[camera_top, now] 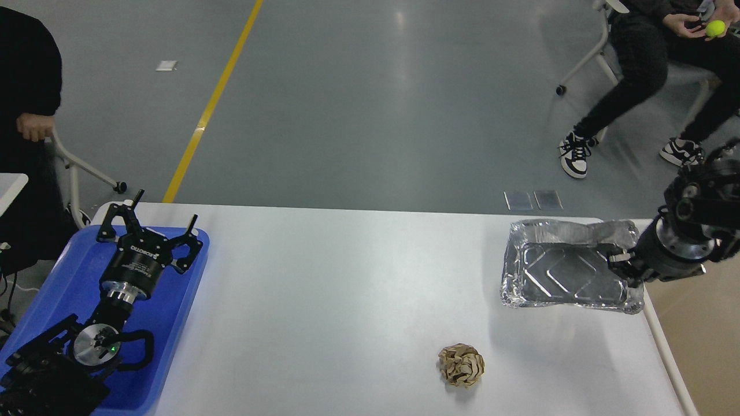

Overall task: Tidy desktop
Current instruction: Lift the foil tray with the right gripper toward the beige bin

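The white desktop [347, 289] fills the lower view. A silver foil tray [563, 274] hangs lifted above the desktop's right end, its shadow below it. My right gripper [620, 263] is shut on the foil tray's right rim. A crumpled brown paper ball [461, 364] lies on the desktop near the front, left of and below the tray. My left gripper [151, 222] is open and empty, hovering over the blue plastic tray [167, 323] at the left end.
A beige bin with a cream rim [702, 341] stands beside the desktop's right edge. A seated person [665, 63] holding a yellow ball is at the far right, and another person [29, 86] with a chair at the far left.
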Robot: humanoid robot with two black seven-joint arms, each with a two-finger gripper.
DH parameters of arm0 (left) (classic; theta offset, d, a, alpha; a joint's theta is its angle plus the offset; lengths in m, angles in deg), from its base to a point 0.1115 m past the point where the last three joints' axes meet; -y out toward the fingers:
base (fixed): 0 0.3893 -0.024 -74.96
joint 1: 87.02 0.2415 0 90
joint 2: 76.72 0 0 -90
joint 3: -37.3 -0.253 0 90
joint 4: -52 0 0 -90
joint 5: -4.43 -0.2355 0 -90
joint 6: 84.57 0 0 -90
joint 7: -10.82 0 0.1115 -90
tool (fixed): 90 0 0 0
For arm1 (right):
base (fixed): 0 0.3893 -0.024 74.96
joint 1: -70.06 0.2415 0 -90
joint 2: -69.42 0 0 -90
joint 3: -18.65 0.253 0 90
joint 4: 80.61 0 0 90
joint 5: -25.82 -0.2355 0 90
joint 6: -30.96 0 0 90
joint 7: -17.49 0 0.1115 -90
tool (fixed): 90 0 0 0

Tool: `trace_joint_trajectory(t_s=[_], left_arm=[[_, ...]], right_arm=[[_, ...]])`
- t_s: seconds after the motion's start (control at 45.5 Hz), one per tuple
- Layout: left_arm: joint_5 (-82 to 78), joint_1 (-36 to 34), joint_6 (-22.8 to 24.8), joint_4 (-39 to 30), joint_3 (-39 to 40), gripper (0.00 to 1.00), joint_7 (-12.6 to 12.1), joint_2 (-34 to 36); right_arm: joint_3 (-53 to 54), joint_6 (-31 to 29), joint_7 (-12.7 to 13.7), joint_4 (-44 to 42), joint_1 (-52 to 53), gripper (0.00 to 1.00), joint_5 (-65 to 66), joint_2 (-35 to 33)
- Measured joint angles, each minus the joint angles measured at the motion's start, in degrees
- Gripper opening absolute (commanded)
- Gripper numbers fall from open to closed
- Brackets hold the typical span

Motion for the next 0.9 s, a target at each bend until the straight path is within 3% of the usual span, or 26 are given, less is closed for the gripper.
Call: trace_joint_trajectory(t_s=[0.571, 0.9], left_arm=[[0.0, 0.0, 0.0, 0.0, 0.0, 0.99, 0.0, 0.0], [0.0, 0.0, 0.0, 0.0, 0.0, 0.99, 0.0, 0.0]], right_arm=[[-5.2, -14.0, 1.6, 10.7, 25.4, 0.00, 1.2, -3.5], [-5.5, -16.7, 1.6, 12.8, 35.1, 0.00, 0.7, -4.4]])
